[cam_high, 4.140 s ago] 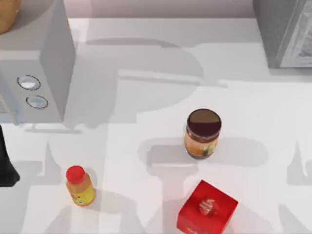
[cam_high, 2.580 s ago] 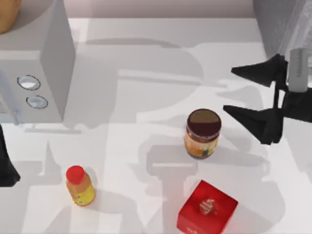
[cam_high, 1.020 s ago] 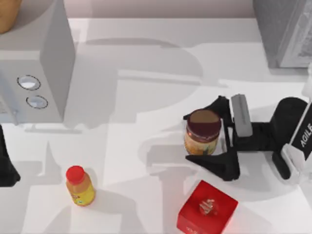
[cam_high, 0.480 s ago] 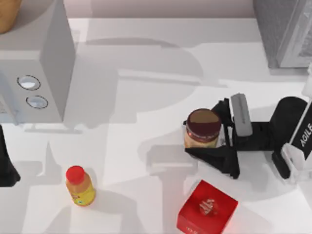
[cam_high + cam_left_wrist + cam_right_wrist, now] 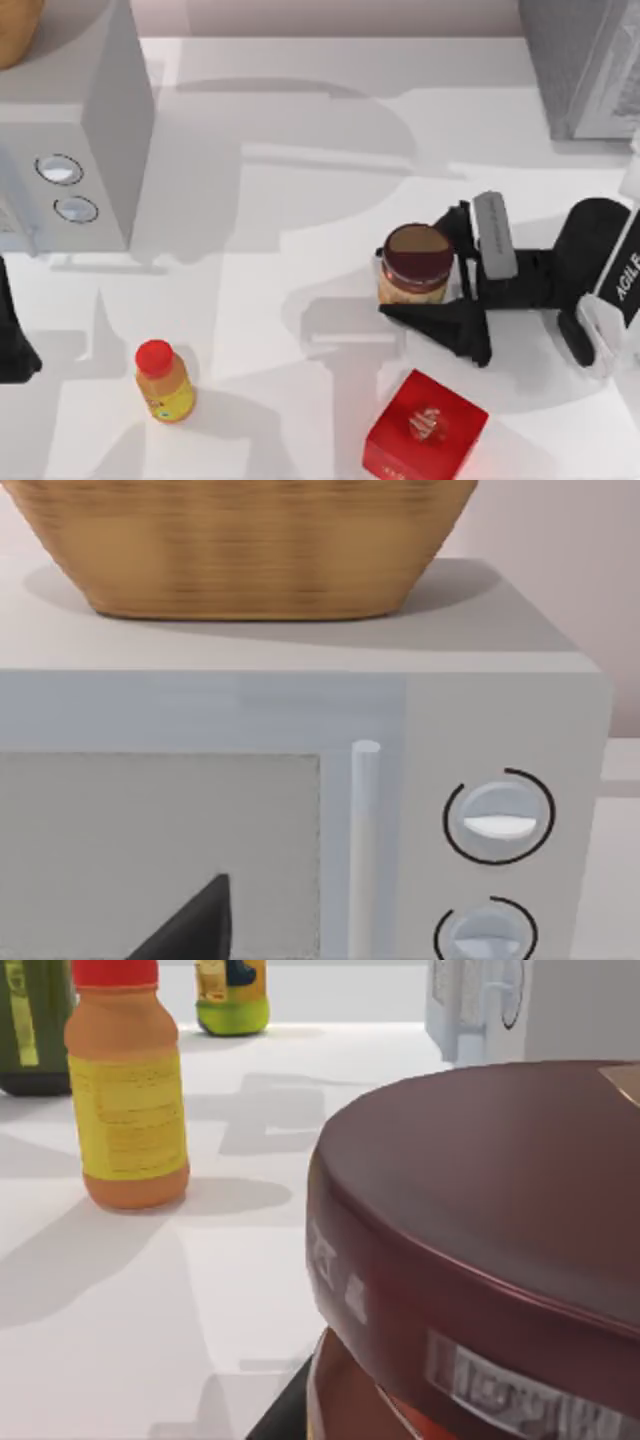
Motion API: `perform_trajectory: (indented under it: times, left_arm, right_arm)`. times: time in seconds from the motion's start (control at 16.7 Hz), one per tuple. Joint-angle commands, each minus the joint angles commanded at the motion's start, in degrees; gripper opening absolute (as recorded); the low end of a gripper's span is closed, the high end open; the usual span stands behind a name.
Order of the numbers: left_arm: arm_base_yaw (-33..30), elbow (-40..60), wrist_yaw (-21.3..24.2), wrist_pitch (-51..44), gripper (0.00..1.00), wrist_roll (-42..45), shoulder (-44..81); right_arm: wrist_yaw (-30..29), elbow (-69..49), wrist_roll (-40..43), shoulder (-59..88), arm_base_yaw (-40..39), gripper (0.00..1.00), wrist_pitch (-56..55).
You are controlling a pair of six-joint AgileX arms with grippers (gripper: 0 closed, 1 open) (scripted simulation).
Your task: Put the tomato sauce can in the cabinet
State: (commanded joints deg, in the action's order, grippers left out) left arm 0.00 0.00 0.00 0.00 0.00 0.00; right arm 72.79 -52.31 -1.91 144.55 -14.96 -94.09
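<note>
Your table [image 5: 300,130] is white, seen from above. At its left edge stands a light grey box with two round silver knobs [image 5: 60,170]; the left wrist view shows a woven basket [image 5: 240,540] on top of it. At the far right corner sits the dark-grey speckled cabinet [image 5: 570,60], cut off by the frame edge, its pale-framed door partly in view.

Your right arm reaches in from the right side, and white letters on it read "AGILE", the rest cut off. The right gripper [image 5: 425,265] is clamped on the tomato sauce can [image 5: 416,262], right of the table's centre. One second ago the fingers stood apart around the can; now they press its sides. The can's label print is too blurred to read.

Near it stands a red box [image 5: 425,428], and to the left a yellow bottle with a red cap [image 5: 164,382].

Your left gripper [image 5: 15,340] rests at the left edge; you cannot tell its finger state.
</note>
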Motion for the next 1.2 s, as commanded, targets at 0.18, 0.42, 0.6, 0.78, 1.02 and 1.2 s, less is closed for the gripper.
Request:
perform_trajectory:
  times: [0.18, 0.42, 0.6, 0.78, 1.02, 1.2]
  left_arm:
    - [0.0, 0.0, 0.0, 0.0, 1.0, 0.0, 0.0]
    - [0.0, 0.0, 0.0, 0.0, 1.0, 0.0, 0.0]
    - [0.0, 0.0, 0.0, 0.0, 1.0, 0.0, 0.0]
    - [0.0, 0.0, 0.0, 0.0, 1.0, 0.0, 0.0]
    - [0.0, 0.0, 0.0, 0.0, 1.0, 0.0, 0.0]
    - [0.0, 0.0, 0.0, 0.0, 1.0, 0.0, 0.0]
  right_arm:
    - [0.0, 0.0, 0.0, 0.0, 0.0, 0.0, 0.0]
    - [0.0, 0.1, 0.0, -0.7, 0.2, 0.0, 0.7]
    - [-0.1, 0.5, -0.1, -5.9, 0.2, 0.0, 5.2]
    - [0.0, 1.0, -0.3, -12.0, 0.1, 0.0, 10.0]
    - [0.2, 1.6, -0.6, -18.7, 0.0, 0.0, 16.1]
    - [0.3, 2.2, -0.8, -24.2, -0.1, 0.0, 20.8]
